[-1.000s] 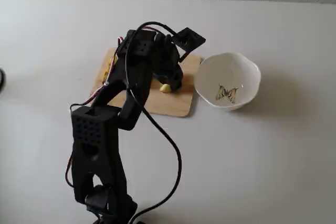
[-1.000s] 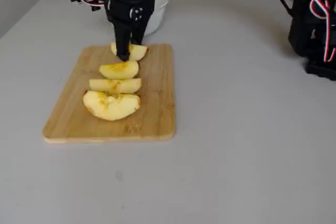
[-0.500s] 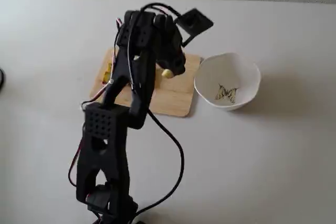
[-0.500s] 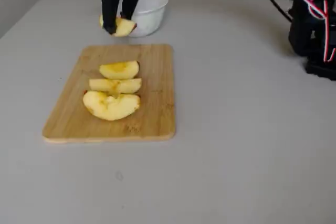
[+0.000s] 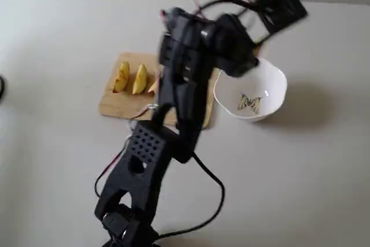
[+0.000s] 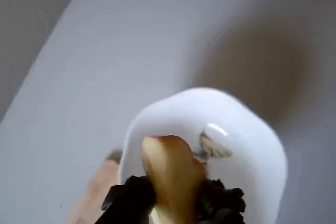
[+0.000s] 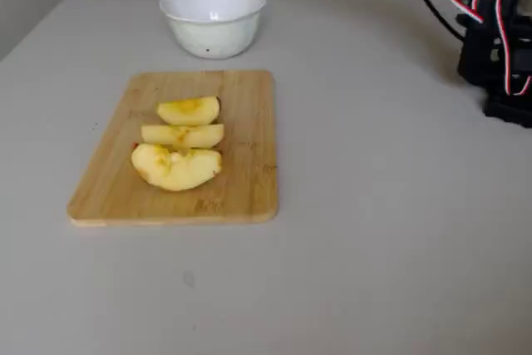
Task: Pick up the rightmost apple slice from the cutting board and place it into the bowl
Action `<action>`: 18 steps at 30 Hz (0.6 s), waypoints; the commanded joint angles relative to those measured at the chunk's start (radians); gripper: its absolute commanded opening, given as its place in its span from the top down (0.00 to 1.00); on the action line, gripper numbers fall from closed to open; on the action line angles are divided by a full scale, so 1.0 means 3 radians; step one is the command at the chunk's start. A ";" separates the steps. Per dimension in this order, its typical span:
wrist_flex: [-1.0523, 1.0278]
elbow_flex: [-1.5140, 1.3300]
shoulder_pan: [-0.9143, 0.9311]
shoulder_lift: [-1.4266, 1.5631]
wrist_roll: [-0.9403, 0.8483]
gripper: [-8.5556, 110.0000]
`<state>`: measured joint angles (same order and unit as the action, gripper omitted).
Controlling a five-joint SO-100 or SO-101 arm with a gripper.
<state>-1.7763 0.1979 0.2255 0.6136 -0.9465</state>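
In the wrist view my gripper (image 6: 173,203) is shut on the apple slice (image 6: 170,174), a pale wedge with a red-skinned tip. It hangs above the near rim of the white scalloped bowl (image 6: 241,129), whose butterfly mark (image 6: 212,148) shows inside. In a fixed view the bowl (image 7: 213,14) stands behind the cutting board (image 7: 241,122), which holds three golden wedges (image 7: 183,135); the gripper is out of that frame. In the other fixed view my arm (image 5: 185,85) hides part of the board (image 5: 115,105), and its blurred head reaches over the bowl (image 5: 272,93).
In the fixed view with the bowl behind the board, my arm's black base with red and white wires (image 7: 499,39) stands at the right table edge. In the other fixed view the base and its cable (image 5: 211,198) lie at the near side. A grey tabletop (image 7: 399,222) surrounds the board.
The gripper closed on the far slice on the board, lifted it toward the bowl, and has risen out of the top of that fixed view with the slice.
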 commanded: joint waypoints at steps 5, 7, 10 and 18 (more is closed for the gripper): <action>-0.0026 0.0194 0.0118 -0.0179 -0.0072 0.72; -0.0036 0.0194 0.0112 -0.0230 -0.0077 0.63; -0.0077 0.0194 0.0102 -0.0271 -0.0077 0.56; -0.0133 0.0194 -0.0015 0.0476 0.0675 0.58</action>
<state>-1.7779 0.1994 0.2424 0.5461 -0.8544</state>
